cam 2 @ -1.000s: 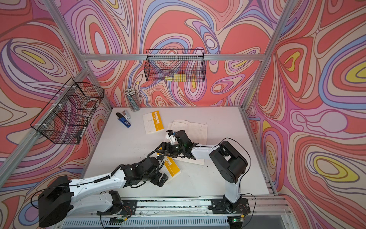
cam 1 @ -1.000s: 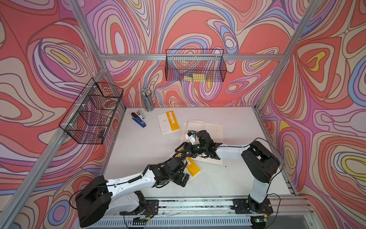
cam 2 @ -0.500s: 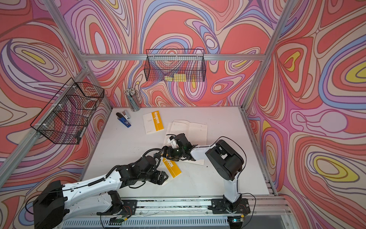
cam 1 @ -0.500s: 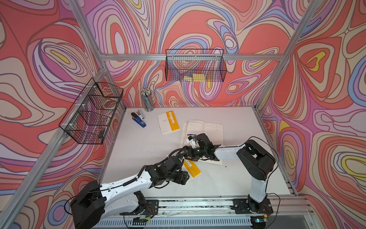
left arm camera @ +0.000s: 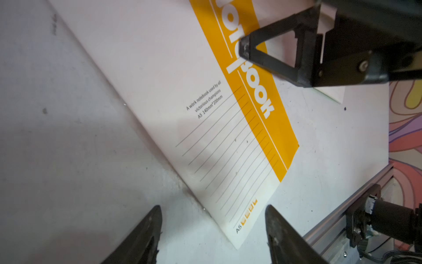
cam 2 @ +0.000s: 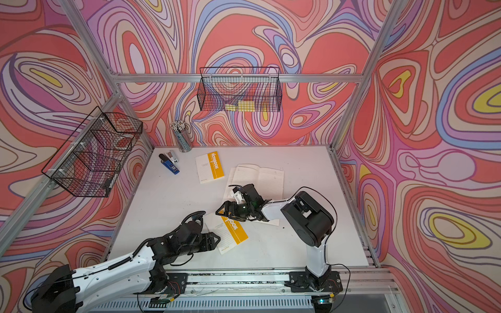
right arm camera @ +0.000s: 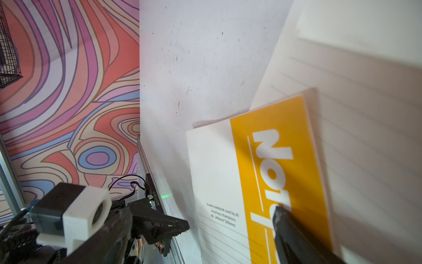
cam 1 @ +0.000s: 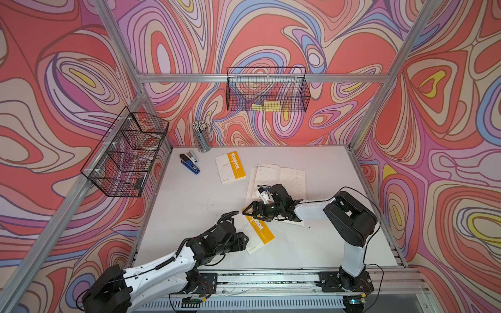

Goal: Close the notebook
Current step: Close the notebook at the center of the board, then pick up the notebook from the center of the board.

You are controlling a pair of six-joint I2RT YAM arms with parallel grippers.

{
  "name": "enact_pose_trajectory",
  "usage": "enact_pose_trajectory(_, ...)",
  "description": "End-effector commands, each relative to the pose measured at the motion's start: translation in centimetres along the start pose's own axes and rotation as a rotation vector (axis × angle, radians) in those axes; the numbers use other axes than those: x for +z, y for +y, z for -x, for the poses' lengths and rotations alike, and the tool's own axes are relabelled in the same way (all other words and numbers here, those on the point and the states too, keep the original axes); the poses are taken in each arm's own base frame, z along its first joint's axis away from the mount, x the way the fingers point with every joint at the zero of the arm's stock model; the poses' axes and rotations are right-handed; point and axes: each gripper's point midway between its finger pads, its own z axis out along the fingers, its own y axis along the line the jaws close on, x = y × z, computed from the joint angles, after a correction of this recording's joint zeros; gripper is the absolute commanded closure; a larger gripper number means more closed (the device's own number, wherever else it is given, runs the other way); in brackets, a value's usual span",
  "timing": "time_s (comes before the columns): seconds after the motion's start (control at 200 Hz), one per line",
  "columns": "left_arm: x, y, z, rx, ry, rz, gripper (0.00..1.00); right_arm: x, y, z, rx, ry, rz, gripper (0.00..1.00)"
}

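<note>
A white-and-yellow notebook (cam 1: 259, 231) (left arm camera: 217, 128) lies closed, cover up, near the table's front. Its far corner overlaps the lined pages of an open notebook (cam 1: 282, 177) (right arm camera: 365, 137) that runs under my right arm. My right gripper (cam 1: 247, 212) points left, rolled on its side and open. Its lower finger (right arm camera: 290, 230) (left arm camera: 269, 61) rests on the cover's yellow band, and the upper one is hidden. My left gripper (cam 1: 245, 240) (left arm camera: 213, 209) is open and empty, just short of the closed notebook's near corner, low over the table.
Another closed notebook (cam 1: 230, 168), a blue stapler (cam 1: 189, 162) and a pen cup (cam 1: 202, 136) sit at the back left. Wire baskets hang on the left wall (cam 1: 124, 154) and back wall (cam 1: 267, 89). A metal rail (cam 1: 271, 276) runs along the front edge.
My left gripper has drawn back a little from the closed notebook and its jaws have narrowed. My right gripper has come down onto the yellow cover.
</note>
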Motion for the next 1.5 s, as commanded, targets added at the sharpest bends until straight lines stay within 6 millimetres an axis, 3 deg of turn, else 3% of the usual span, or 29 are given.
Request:
enact_pose_trajectory(0.0,0.0,1.2,0.8,-0.101,-0.064,0.014,0.28,0.4,-2.3,-1.6,0.043,0.031,-0.056,0.02)
enact_pose_trajectory(0.501,1.9,2.1,0.8,-0.233,-0.076,-0.006,0.29,0.4,-2.1,-1.5,0.049,0.016,-0.037,0.02)
enact_pose_trajectory(0.681,2.5,2.2,0.8,-0.285,-0.084,-0.017,0.35,0.4,-2.2,-1.5,0.048,0.014,-0.039,0.02)
enact_pose_trajectory(0.816,2.8,2.8,0.5,-0.34,-0.085,-0.013,0.46,0.4,-2.1,-1.4,0.048,0.011,-0.034,0.02)
enact_pose_trajectory(1.082,2.5,2.9,1.2,-0.33,-0.152,-0.066,0.48,0.8,-2.3,-1.5,0.054,0.021,-0.03,0.02)
enact_pose_trajectory(1.397,2.2,1.4,2.4,-0.262,-0.2,-0.134,0.68,1.0,-2.3,-1.3,0.055,0.02,-0.028,0.02)
enact_pose_trajectory(1.492,2.1,1.0,2.6,-0.25,-0.207,-0.151,0.83,1.0,-2.3,-1.3,0.054,0.021,-0.029,0.02)
